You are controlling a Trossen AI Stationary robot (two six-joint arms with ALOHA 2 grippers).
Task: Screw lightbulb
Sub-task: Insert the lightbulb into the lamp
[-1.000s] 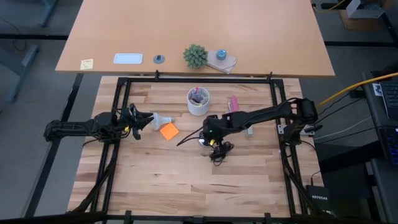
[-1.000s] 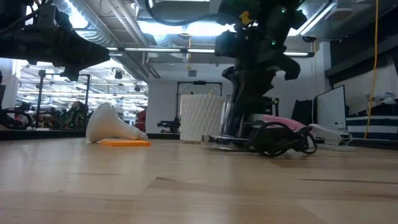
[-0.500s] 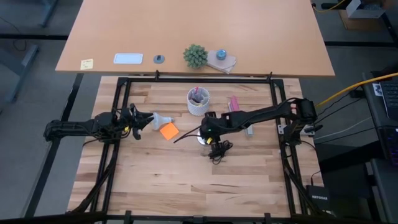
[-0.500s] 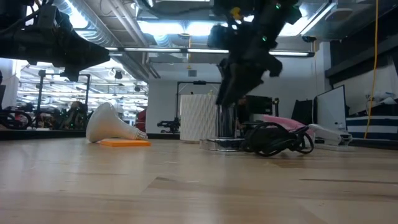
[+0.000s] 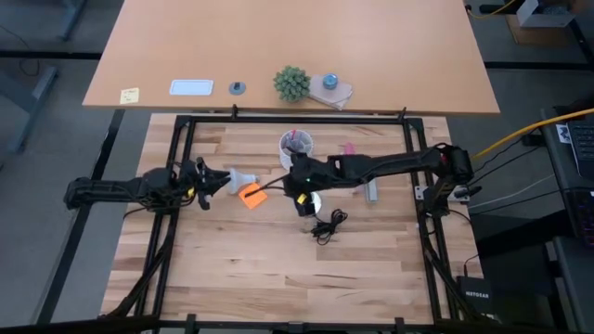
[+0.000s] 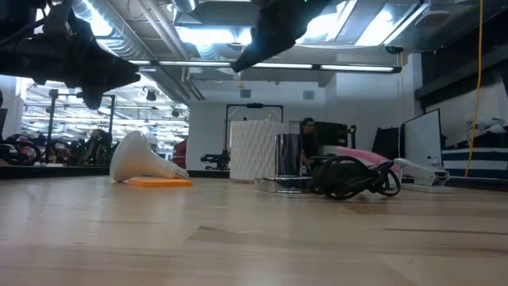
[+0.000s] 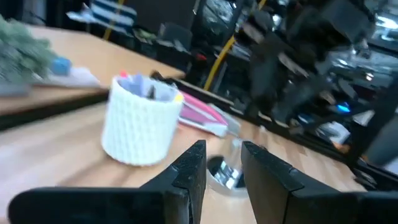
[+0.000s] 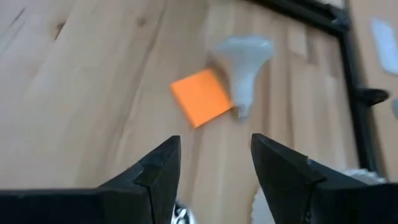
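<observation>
The white lightbulb (image 5: 239, 177) lies on its side left of centre, its narrow base on the edge of an orange note (image 5: 251, 195); the right wrist view shows both the bulb (image 8: 242, 57) and the note (image 8: 202, 97). The silvery fitting (image 6: 287, 163) stands upright on its round plate, its black cord (image 5: 325, 224) coiled beside it. My right gripper (image 5: 299, 197) hangs open high above the table, just left of the fitting, and points toward the bulb (image 8: 214, 149). My left gripper (image 5: 210, 180) hovers open just left of the bulb's wide end, empty (image 7: 224, 167).
A white cup of pens (image 5: 295, 148) stands behind the fitting, with a pink item (image 5: 349, 152) and a grey piece (image 5: 371, 193) to its right. A black frame (image 5: 186, 130) borders the work table. The farther table holds a plant (image 5: 291, 83) and small items.
My right gripper has let go of the fitting, risen well clear of it and moved toward the table's left, toward the bulb. The fitting stays upright on the table. The bulb and my left gripper have kept still.
</observation>
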